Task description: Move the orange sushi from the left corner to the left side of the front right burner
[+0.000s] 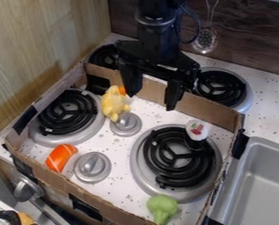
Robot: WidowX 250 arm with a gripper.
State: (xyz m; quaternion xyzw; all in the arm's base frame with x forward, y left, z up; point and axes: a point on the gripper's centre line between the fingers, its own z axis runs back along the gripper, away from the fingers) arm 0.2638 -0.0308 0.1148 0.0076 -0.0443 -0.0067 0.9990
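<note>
Cardboard walls (212,113) edge the stovetop (114,144); the end effector (151,101) (spread wide) hangs near the yellow toy (113,104).

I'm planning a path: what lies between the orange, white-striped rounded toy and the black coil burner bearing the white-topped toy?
The camera view shows a round silver-grey knob there, with speckled white stovetop on either side.

orange toy sushi (60,157) beside a silver knob (93,167), green broccoli (162,207) below a coil burner (176,156), grey sink (260,180) at right
</note>
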